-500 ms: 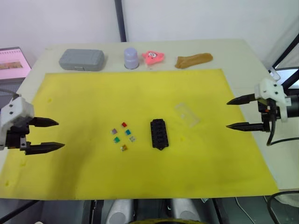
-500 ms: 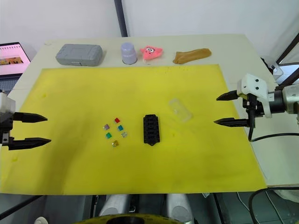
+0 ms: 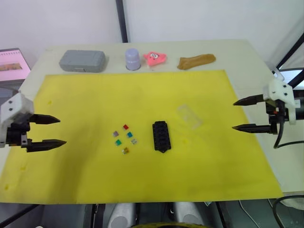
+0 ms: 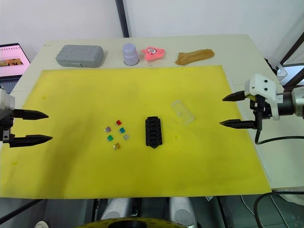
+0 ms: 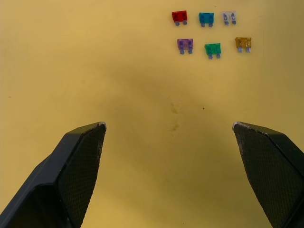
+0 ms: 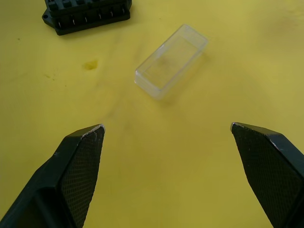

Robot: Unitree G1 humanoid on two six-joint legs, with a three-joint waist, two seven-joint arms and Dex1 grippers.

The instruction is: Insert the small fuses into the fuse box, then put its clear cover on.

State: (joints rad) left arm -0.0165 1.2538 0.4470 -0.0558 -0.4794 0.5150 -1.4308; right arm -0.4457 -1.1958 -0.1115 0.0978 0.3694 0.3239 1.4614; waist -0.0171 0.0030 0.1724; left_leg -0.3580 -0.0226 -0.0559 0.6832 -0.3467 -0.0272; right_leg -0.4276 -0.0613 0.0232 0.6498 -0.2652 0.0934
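The small fuses lie loose beside the fuse box, so my wide-open left end effector should pinch one squarely, while my right end effector waits, wide too.

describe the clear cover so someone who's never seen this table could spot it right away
Start at the yellow mat and find the black fuse box near its middle. Just beyond it, toward the right gripper, lies the clear cover, a small see-through rectangular tub lying askew. Unlike the coloured fuses, it shows merely as glints and faint edges.

Fuses left of fuse box; cover right.
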